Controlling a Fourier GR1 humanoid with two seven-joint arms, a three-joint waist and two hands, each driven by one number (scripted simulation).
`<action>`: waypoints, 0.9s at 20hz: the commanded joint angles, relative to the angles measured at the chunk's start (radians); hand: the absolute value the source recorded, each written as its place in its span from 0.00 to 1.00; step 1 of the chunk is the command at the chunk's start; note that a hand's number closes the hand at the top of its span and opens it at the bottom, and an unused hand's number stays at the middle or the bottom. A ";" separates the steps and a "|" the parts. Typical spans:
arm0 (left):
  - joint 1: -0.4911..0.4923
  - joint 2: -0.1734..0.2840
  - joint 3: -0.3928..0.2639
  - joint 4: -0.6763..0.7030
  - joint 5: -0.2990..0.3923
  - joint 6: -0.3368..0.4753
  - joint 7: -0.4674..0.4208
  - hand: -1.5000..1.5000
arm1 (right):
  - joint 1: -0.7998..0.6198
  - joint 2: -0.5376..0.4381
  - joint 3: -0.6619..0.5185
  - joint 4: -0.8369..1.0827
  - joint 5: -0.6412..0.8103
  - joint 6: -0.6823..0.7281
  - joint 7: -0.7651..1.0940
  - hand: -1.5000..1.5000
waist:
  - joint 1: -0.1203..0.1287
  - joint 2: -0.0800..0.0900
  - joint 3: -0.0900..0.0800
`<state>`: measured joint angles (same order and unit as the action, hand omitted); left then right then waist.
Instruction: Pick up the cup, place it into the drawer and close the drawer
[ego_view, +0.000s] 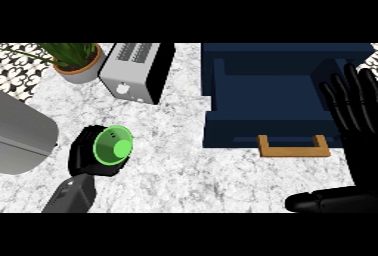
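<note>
So far the left hand (90, 152) has its fingers curled round the green cup (114, 145), well left of the open drawer (277, 95); placing and closing remain. The right hand (358, 125) rests, fingers spread.

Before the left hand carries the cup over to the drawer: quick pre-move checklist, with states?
1. Left hand curled round green cup: ok.
2. Cup lifted off counter: cannot tell.
3. Blue drawer open, nothing seen inside: ok.
4. Counter path from cup to drawer free of things: ok.
5. Right hand open, fingers up, over drawer's right side: not ok, may obstruct.
6. Wooden handle reachable for closing: ok.
</note>
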<state>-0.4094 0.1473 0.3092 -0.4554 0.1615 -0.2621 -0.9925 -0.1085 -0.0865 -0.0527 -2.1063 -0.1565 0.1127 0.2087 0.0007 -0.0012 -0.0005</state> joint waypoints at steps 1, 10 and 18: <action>0.034 -0.045 -0.023 -0.089 0.008 -0.052 -0.109 1.00 | 0.009 -0.009 -0.015 0.020 -0.015 0.017 -0.016 0.00 | 0.002 -0.001 0.001; 0.100 -0.086 -0.160 -0.564 0.045 -0.034 0.251 1.00 | 0.003 0.019 0.024 -0.017 0.021 -0.024 0.028 0.00 | 0.015 -0.006 0.002; 0.048 -0.146 -0.329 -0.901 0.145 0.202 0.554 1.00 | 0.032 -0.006 -0.030 0.032 -0.011 0.024 -0.046 0.00 | 0.000 -0.003 0.001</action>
<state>-0.3323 0.0262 0.0859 -1.2321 0.2589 -0.1809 -0.5406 -0.0681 -0.0856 -0.0604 -2.0879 -0.1516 0.1306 0.1740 0.0076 -0.0048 0.0011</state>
